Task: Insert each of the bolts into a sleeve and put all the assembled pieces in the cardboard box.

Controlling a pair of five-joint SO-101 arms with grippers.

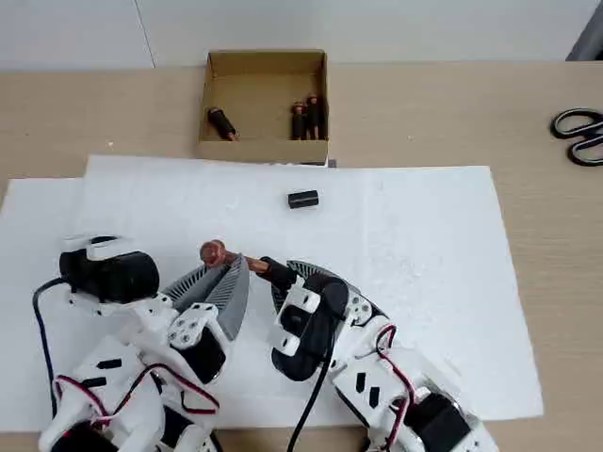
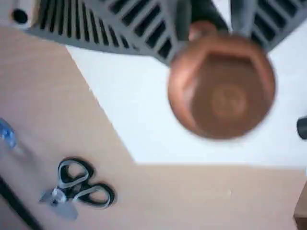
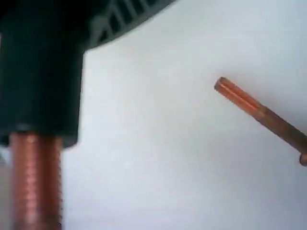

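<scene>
My left gripper [image 1: 229,266] is shut on a copper bolt [image 1: 215,253], whose round head [image 2: 220,86] looms between the grey fingers [image 2: 120,24]. My right gripper [image 1: 275,273] is shut on a black sleeve [image 1: 276,272]. The bolt's shaft points towards that sleeve [image 3: 41,72], and another copper piece's thread [image 3: 34,182] shows at the sleeve's mouth. A loose black sleeve [image 1: 302,199] lies on the white paper [image 1: 415,245] between the grippers and the cardboard box [image 1: 264,149]. Three assembled pieces [image 1: 306,119] lie inside the box.
Black-handled scissors [image 1: 578,135] rest on the wooden table at the far right, also seen as scissors [image 2: 79,189] in the left wrist view. The bolt's thin copper shaft reaches over the paper in the right wrist view. Both arm bases crowd the table's front edge.
</scene>
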